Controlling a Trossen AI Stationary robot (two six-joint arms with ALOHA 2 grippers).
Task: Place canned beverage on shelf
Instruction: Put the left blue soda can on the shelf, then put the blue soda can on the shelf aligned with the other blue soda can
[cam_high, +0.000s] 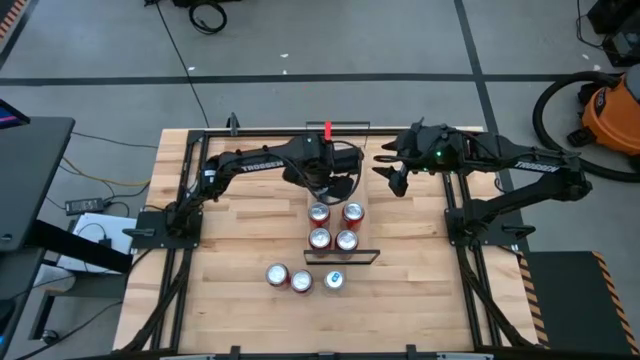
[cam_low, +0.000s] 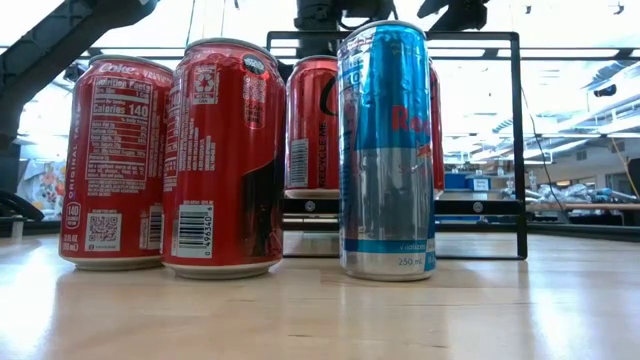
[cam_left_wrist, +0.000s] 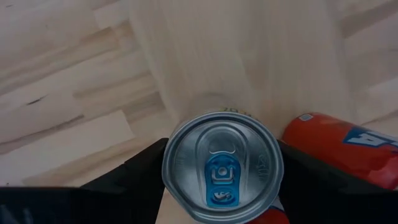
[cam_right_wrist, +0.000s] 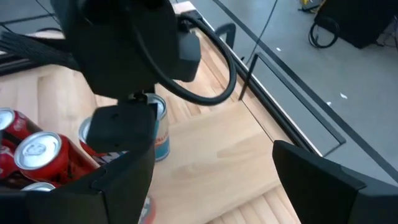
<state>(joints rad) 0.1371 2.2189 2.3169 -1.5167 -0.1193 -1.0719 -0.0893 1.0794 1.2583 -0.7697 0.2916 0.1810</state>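
From above, I have the left gripper (cam_high: 343, 170) over the far end of the shelf (cam_high: 335, 195), four red cans (cam_high: 319, 213) standing on the board closer to me; the right gripper (cam_high: 392, 168) waits just beside it, fingers spread and empty. Three more cans (cam_high: 300, 281) sit on the table (cam_high: 240, 240).

At table height, red cans (cam_low: 222, 160) and a blue-silver one (cam_low: 387, 150) block the shelf.

Left wrist — my fingers (cam_left_wrist: 140, 168) clench a silver-topped can (cam_left_wrist: 222, 165) above the pale board (cam_left_wrist: 236, 56).

Right wrist — that can (cam_right_wrist: 158, 127) shows blue and silver under the left arm (cam_right_wrist: 118, 43).
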